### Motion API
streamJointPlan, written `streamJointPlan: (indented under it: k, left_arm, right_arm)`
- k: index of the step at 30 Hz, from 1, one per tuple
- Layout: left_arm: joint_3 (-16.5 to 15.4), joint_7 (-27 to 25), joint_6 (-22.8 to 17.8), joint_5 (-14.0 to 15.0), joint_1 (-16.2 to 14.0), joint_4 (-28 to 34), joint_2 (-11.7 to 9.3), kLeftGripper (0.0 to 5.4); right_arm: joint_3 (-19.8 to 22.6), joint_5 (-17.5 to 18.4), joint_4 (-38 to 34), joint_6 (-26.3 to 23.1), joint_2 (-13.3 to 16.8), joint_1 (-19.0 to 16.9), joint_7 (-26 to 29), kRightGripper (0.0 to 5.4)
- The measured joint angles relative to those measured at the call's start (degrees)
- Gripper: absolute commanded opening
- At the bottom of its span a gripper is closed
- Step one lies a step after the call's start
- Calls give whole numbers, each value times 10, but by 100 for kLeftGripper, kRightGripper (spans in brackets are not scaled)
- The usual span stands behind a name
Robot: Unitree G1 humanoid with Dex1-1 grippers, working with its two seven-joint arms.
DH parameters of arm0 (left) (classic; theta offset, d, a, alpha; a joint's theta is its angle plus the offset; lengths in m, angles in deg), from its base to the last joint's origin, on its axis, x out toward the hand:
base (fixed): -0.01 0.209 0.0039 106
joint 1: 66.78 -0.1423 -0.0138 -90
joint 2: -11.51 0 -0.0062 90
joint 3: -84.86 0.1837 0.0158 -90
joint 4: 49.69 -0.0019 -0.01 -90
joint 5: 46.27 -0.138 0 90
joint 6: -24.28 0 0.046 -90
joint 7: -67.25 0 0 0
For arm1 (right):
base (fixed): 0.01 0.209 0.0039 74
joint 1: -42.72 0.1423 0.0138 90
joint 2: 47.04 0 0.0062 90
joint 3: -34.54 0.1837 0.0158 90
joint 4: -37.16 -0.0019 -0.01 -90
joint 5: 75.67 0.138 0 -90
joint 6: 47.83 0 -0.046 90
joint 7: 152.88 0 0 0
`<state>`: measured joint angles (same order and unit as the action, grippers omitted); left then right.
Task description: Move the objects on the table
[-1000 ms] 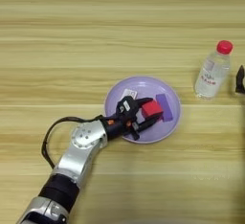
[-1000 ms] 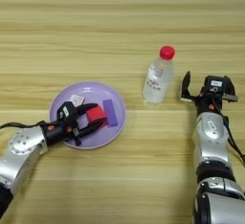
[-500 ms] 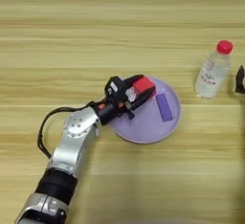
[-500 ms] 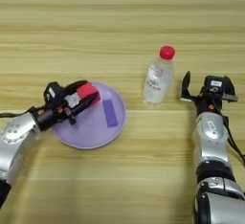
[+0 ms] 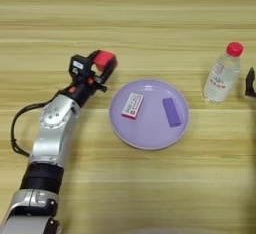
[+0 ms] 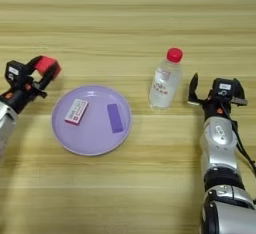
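Left gripper (image 5: 102, 64) lifted off lilac plate (image 5: 150, 135), now left of it above table (image 5: 125, 18), clamping red cube (image 5: 105, 59). Purple block (image 5: 171, 112) lies on plate. Right gripper (image 6: 216, 89) parked beside bottle (image 6: 164, 79), spread wide.

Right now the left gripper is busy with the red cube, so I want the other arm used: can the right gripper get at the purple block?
Probably not directly: the clear bottle stands between the right gripper and the purple block on the lilac plate.
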<state>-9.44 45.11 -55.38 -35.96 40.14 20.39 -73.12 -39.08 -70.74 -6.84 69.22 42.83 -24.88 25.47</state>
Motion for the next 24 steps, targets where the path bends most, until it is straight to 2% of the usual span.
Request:
streamJointPlan:
  k: [6,9,12,16,24]
  left_arm:
    - [-29,44,11,-9,8,-40,-2,225]
    - [-42,66,19,-11,29,-85,-1,225]
    - [-41,80,26,-15,40,-132,11,225]
    - [-32,85,37,-25,44,-186,32,225]
    - [-27,87,53,-33,55,-225,40,225]
  right_arm:
    - [-5,-7,-48,-3,-4,-13,-13,540]
    - [-12,-16,-113,-21,-11,-37,-25,540]
    - [-19,-21,-179,-45,-16,-58,-29,540]
    - [-24,-23,-229,-75,-25,-75,-29,540]
    - [-23,-23,-272,-107,-28,-88,-30,540]
